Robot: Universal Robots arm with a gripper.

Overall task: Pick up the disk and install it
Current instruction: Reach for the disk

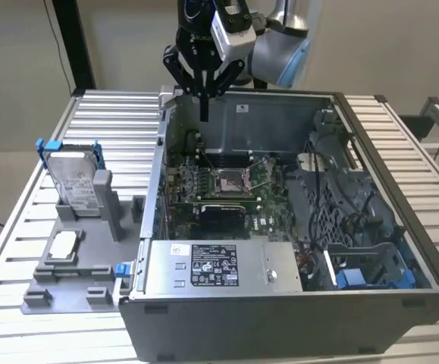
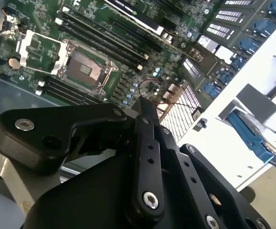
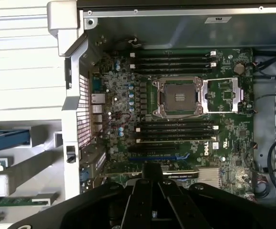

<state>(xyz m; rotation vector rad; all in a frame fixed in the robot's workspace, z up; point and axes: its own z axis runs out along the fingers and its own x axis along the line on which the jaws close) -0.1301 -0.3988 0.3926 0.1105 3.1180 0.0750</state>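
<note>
Over the rear wall of the open computer case (image 1: 280, 117): claw (image 1: 203, 112) drawn shut, holding nothing
Outward from the claw, the disk (image 1: 75, 180) lies well apart toward the exterior view's left, outside the case, standing on end in a grey holder (image 1: 83, 262) on the worktop (image 1: 113, 117), long axis upright and leaning slightly back, label face showing

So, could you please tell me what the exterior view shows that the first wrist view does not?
The exterior view adds the disk with its label, standing upright in the grey fixture outside the case, plus the grey box with a sticker and the arm. The first wrist view adds the round battery on the board, seen from above. Both share the open computer case, the processor socket and the gripper, empty above the board.
</note>
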